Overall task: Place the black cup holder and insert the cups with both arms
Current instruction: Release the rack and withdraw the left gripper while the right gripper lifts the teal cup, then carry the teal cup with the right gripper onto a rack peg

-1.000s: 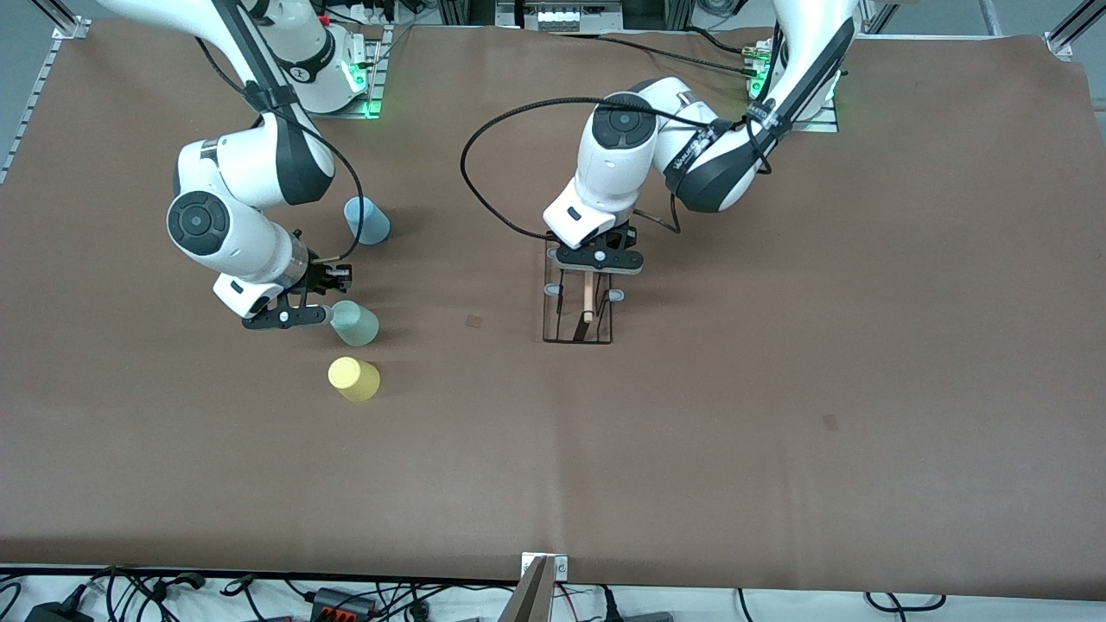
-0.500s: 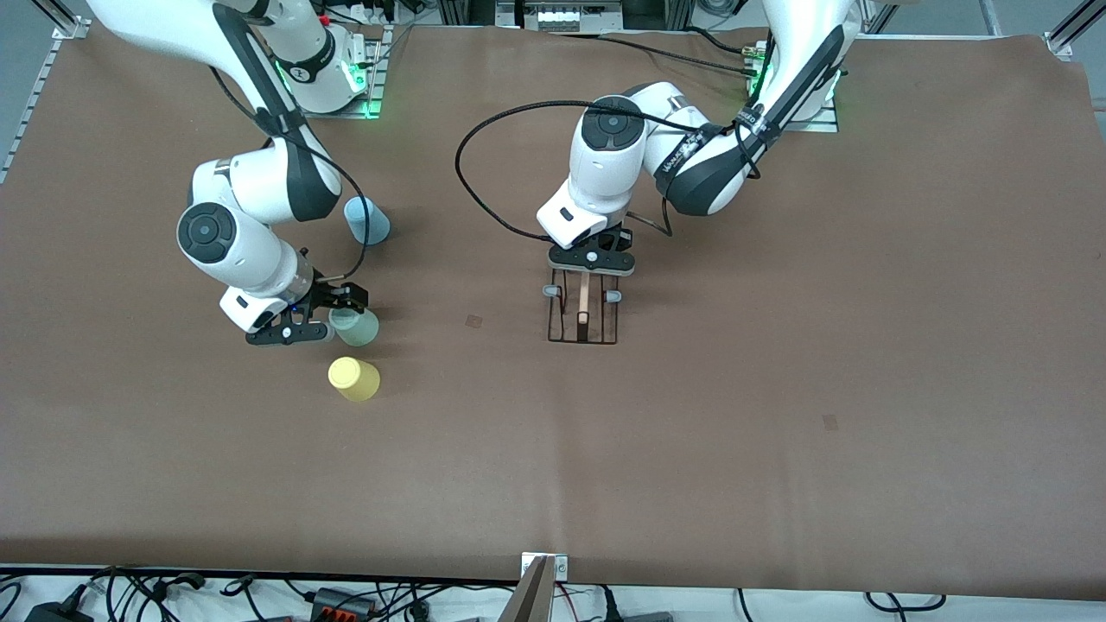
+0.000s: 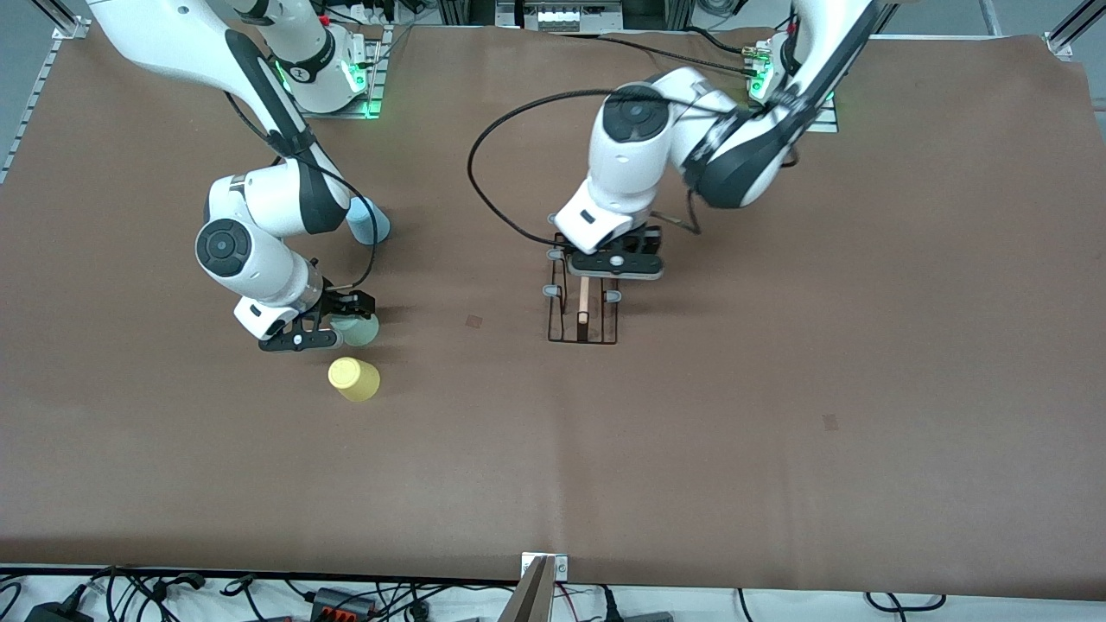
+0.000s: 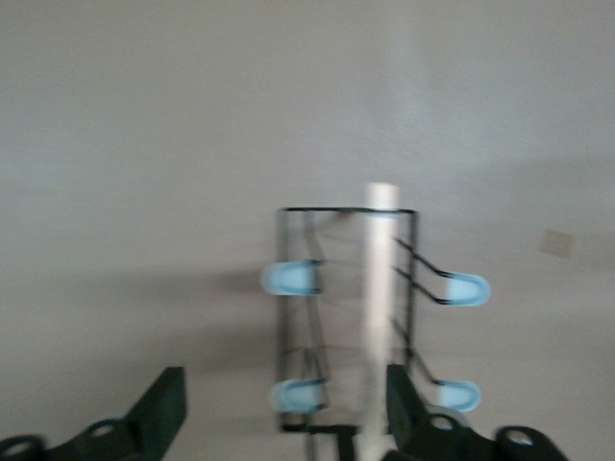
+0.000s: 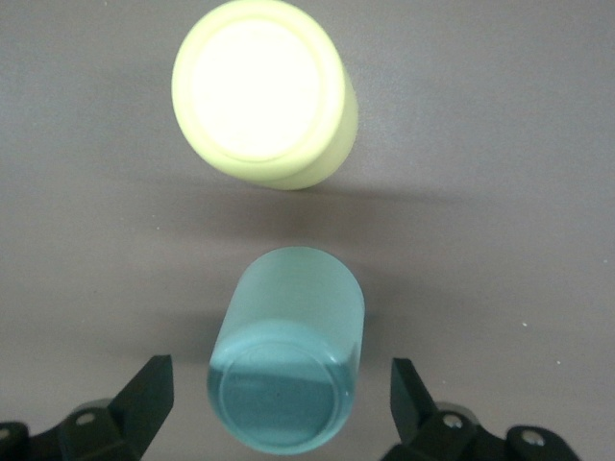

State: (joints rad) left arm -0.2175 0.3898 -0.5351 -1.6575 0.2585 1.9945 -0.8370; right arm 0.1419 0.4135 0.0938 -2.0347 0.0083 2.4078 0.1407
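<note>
The right gripper (image 3: 339,324) straddles the pale mint green plastic cup (image 3: 356,329), fingers spread and not yet gripping; closing on it looks next. Toward the left arm's end from that cup, the thin black wire cup holder (image 3: 583,309) stands released under the open left gripper (image 3: 615,263).

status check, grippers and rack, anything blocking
Left gripper open over black cup holder, rack standing on table. Right gripper open around mint cup, not closed. Nothing in the way.
</note>
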